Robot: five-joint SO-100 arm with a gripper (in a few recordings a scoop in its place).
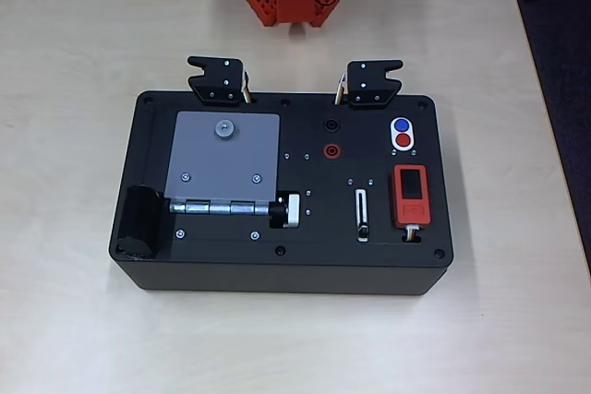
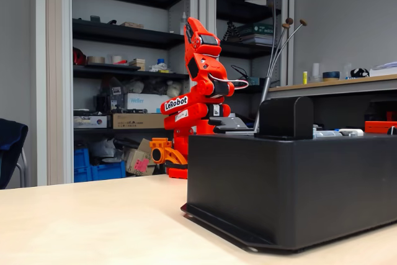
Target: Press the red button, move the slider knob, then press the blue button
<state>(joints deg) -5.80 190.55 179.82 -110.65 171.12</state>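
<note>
Nothing is pressed yet: the arm sits folded behind the box, well apart from it, and its hand is pressed together. The red button lies near the box's back right corner, touching the blue button, with the slider knob nearer the front. The first press probably wants a straight-down touch that stays off blue.

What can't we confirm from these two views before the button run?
- Gripper: in the fixed view it sits high at the arm's top and looks shut, but the overhead view can't confirm that: its top edge cuts the arm off.
- Red button, blue button, slider knob: too small overhead to tell whether pressed or the knob's exact seat. In the fixed view the black box wall hides its top.
</note>
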